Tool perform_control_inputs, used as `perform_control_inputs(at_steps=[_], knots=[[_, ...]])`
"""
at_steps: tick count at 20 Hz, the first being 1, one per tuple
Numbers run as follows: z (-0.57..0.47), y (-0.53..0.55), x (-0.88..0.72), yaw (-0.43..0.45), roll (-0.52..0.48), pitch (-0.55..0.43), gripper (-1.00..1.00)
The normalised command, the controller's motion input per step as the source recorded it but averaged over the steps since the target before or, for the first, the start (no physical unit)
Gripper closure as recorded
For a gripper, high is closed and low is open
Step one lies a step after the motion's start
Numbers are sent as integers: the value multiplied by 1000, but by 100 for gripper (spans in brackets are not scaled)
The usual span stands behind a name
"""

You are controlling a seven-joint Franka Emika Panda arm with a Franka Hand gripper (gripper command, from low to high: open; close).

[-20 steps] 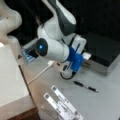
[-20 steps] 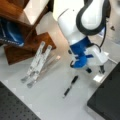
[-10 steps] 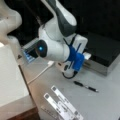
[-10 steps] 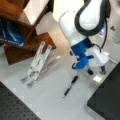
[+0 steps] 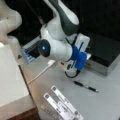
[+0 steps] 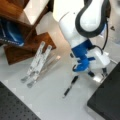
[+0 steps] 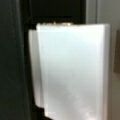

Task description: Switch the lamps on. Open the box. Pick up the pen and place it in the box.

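Gripper point(image 6: 98, 74) low at the closed box's point(image 5: 105, 56) front edge; fingers open. Pen point(image 5: 85, 86) lies flat on the table point(image 5: 105, 100) near the box, untouched. Looks light, stiff, slippery; grasp mid-barrel.

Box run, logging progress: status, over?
End effector low at the box front edge, beside the latch. Lid down. Pen lying on the table, untouched. Nothing between pen and box.
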Motion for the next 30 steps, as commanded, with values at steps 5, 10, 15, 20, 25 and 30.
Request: perform_control_inputs(at_steps=[5,10,15,20,25,30], knots=[[-97,19,46,-29,192,-93,-100],[-120,28,58,-36,185,-97,-100],[-137,23,92,-48,177,-100,-100],[-129,29,134,-56,144,-101,-100],[-78,20,125,-31,104,-86,100],[-41,11,82,-27,92,-76,100]])
